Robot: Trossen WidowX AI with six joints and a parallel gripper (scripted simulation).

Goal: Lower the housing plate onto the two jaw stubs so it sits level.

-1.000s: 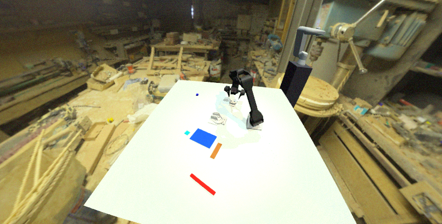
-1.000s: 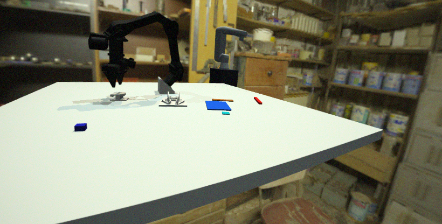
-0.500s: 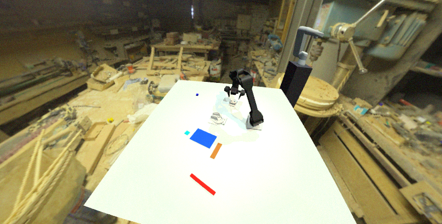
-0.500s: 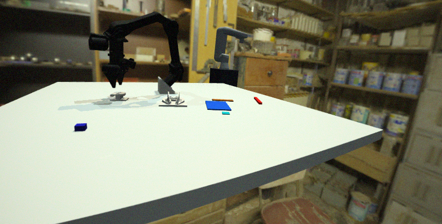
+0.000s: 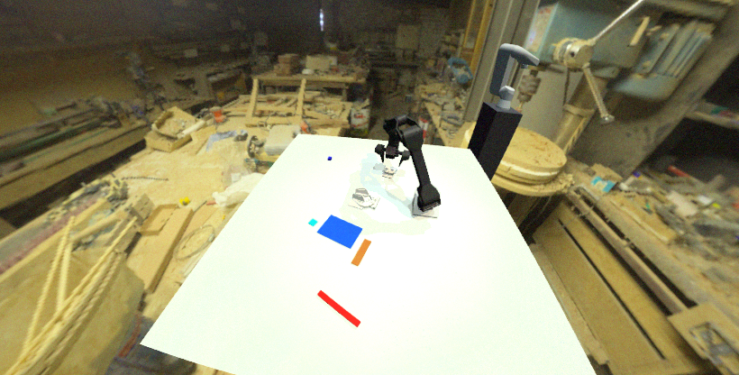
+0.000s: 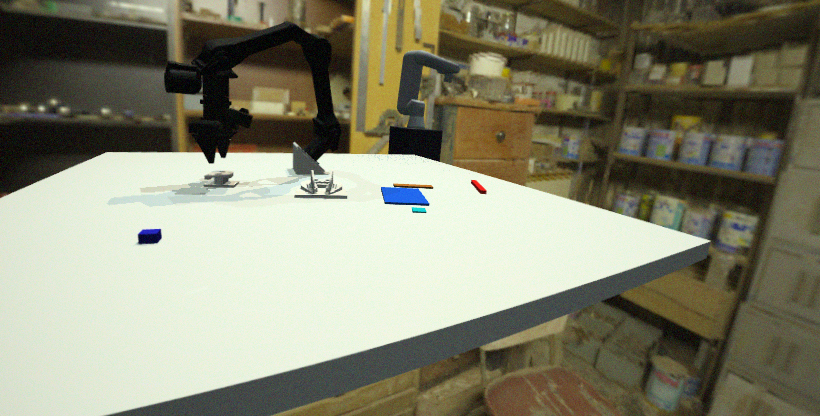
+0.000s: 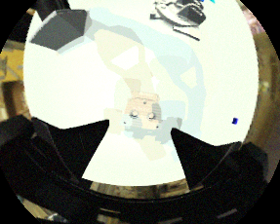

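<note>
A small pale part with a flat top [image 5: 388,170] [image 6: 219,174] [image 7: 144,103] sits on a thin base on the table; the wrist view shows two round knobs on it. It may be the housing plate, but I cannot tell for certain. A grey assembly with upright, slanted pieces [image 5: 362,196] [image 6: 321,187] [image 7: 181,13] stands on its own thin base nearer the arm's foot; its jaws and stubs are too small to tell apart. My gripper [image 5: 391,163] [image 6: 216,159] [image 7: 140,127] is open and empty, pointing down a little above the flat-topped part, not touching it.
On the white table [image 5: 439,289] [image 6: 401,275] lie a blue panel [image 5: 340,231] [image 6: 404,195], a cyan tile [image 5: 313,222] [image 6: 418,210], an orange strip [image 5: 361,251] [image 6: 413,186], a red bar [image 5: 338,308] [image 6: 478,186] and a dark blue block [image 5: 329,158] [image 6: 149,235] [image 7: 235,121].
</note>
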